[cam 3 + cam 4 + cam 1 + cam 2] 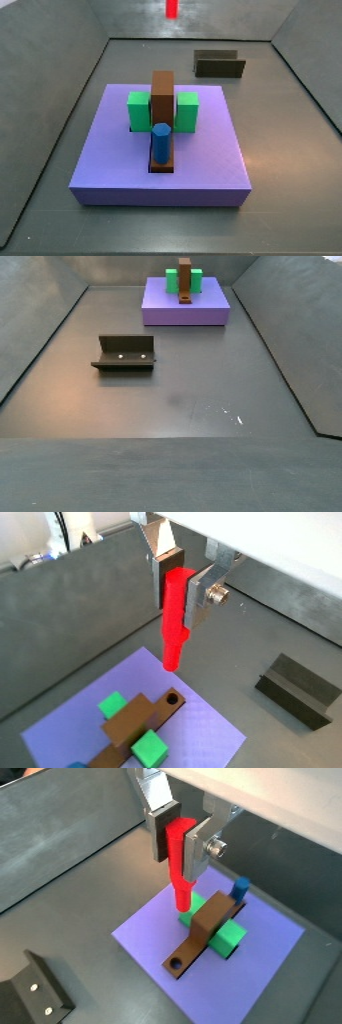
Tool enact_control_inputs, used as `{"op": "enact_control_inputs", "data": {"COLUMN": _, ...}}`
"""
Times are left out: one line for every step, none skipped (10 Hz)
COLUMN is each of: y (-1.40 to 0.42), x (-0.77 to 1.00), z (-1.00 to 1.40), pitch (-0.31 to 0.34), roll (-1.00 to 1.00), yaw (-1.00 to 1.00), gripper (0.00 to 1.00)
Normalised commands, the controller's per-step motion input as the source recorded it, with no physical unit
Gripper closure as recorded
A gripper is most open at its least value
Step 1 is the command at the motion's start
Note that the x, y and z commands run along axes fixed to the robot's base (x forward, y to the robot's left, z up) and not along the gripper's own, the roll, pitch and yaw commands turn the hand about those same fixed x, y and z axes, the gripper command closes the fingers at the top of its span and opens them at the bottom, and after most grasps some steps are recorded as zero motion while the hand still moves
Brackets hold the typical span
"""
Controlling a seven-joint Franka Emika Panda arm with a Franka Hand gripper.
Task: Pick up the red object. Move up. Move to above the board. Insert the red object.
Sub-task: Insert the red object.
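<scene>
Both wrist views: end effector (pixel 183 587) grips red object (pixel 174 622) above board (pixel 201 727).

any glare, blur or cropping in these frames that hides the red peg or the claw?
Both wrist views: red object sharp, held in the claw, white background blown out above. Side view: only the peg's tip shows at the frame edge, claw cropped out. Other side view: faint glare on the floor, board small, peg and claw out of frame.

Gripper (pixel 185 582) aloft (fingers (pixel 163 574) clamped on peg)
</scene>
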Motion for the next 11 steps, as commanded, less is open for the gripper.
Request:
{"op": "enact_control_inputs", "data": {"y": 0.01, "x": 0.04, "z": -0.60, "pitch": -0.177, "roll": 0.24, "yaw": 0.00, "gripper": 1.00}}
{"op": "enact_control_inputs", "data": {"y": 0.03, "x": 0.00, "z": -0.73, "pitch": -0.131, "roll": 0.22, "yaw": -0.13, "gripper": 1.00}}
{"op": "enact_control_inputs", "data": {"y": 0.02, "x": 0.00, "z": -0.72, "pitch": -0.129, "roll": 0.23, "yaw": -0.15, "gripper": 1.00}}
{"op": "enact_control_inputs", "data": {"y": 0.00, "x": 0.00, "z": -0.70, "pitch": -0.146, "roll": 0.21, "yaw": -0.20, "gripper": 1.00}}
{"op": "enact_control_inputs", "data": {"y": 0.00, "x": 0.23, "z": -0.63, "pitch": 0.000, "roll": 0.18, "yaw": -0.27, "gripper": 1.00}}
{"op": "enact_control_inputs", "data": {"y": 0.00, "x": 0.24, "z": -0.58, "pitch": 0.000, "roll": 0.13, "yaw": -0.24, "gripper": 1.00}}
{"op": "enact_control_inputs", "data": {"y": 0.04, "x": 0.14, "z": -0.56, "pitch": 0.000, "roll": 0.08, "yaw": -0.21, "gripper": 1.00}}
{"op": "enact_control_inputs", "data": {"y": 0.22, "x": 0.00, "z": -0.52, "pitch": 0.000, "roll": 0.08, "yaw": -0.22, "gripper": 1.00}}
{"op": "enact_control_inputs", "data": {"y": 0.30, "x": -0.04, "z": -0.44, "pitch": 0.014, "roll": 0.07, "yaw": -0.24, "gripper": 1.00}}
{"op": "enact_control_inputs", "data": {"y": 0.29, "x": -0.15, "z": -0.28, "pitch": 0.000, "roll": 0.00, "yaw": -0.28, "gripper": 1.00}}
{"op": "enact_control_inputs", "data": {"y": 0.00, "x": -0.10, "z": -0.15, "pitch": -0.027, "roll": -0.05, "yaw": -0.03, "gripper": 1.00}}
